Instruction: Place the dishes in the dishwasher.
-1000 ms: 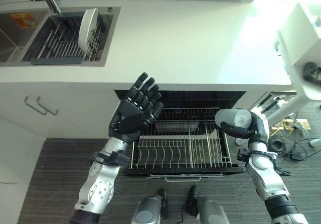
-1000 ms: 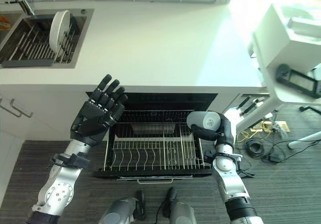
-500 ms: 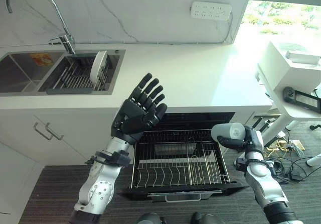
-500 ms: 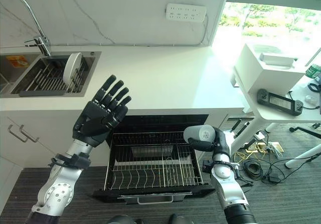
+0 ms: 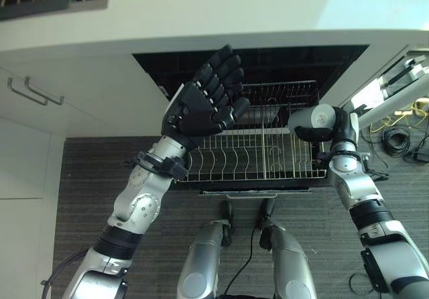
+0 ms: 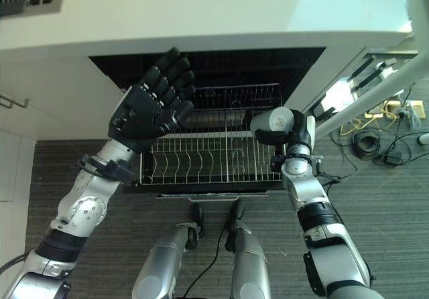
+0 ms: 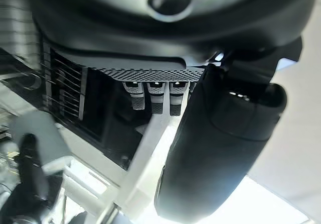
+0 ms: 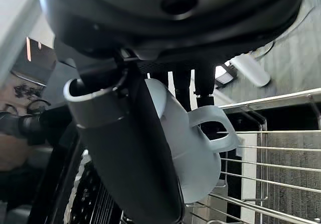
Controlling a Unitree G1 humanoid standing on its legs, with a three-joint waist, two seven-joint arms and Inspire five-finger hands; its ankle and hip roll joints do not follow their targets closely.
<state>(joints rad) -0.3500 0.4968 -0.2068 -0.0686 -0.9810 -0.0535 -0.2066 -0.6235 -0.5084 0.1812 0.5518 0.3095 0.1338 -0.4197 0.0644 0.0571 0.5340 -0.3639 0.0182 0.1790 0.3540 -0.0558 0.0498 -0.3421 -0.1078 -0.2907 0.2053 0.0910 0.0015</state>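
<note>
One white mug (image 8: 193, 148) is clamped in the right hand (image 8: 135, 148) at centre right of the head views, just above the right end of the single pulled-out dishwasher rack (image 5: 255, 158). The left hand (image 5: 204, 104), fingers straight and apart, holds nothing left of centre. The loading step looks in hand; next, the mug needs lowering into a free slot between the wires.

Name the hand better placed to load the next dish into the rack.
Right. The right hand already holds a white mug beside the pulled-out dishwasher rack; the left hand is raised, open and empty.
</note>
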